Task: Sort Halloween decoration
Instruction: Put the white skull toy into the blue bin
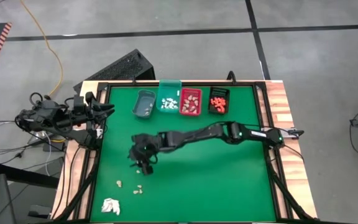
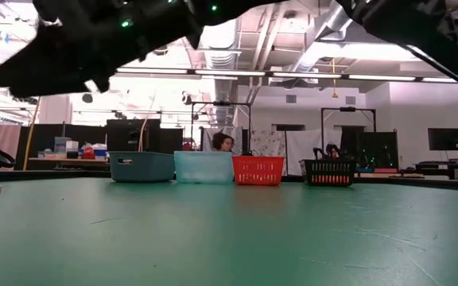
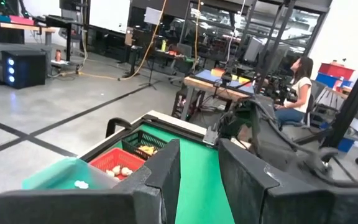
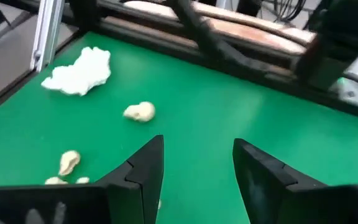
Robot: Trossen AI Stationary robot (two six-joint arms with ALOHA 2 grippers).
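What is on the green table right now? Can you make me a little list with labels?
table: green mat
bins: grey, teal, red, black, in a row at the far edge
loose pieces: few tan ones
white wad: near left corner
right pincer: open, above the mat
left pincer: off the mat, left side

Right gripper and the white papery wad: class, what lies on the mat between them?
In the right wrist view, between the open right gripper and the white papery wad lie small beige pieces on the green mat.
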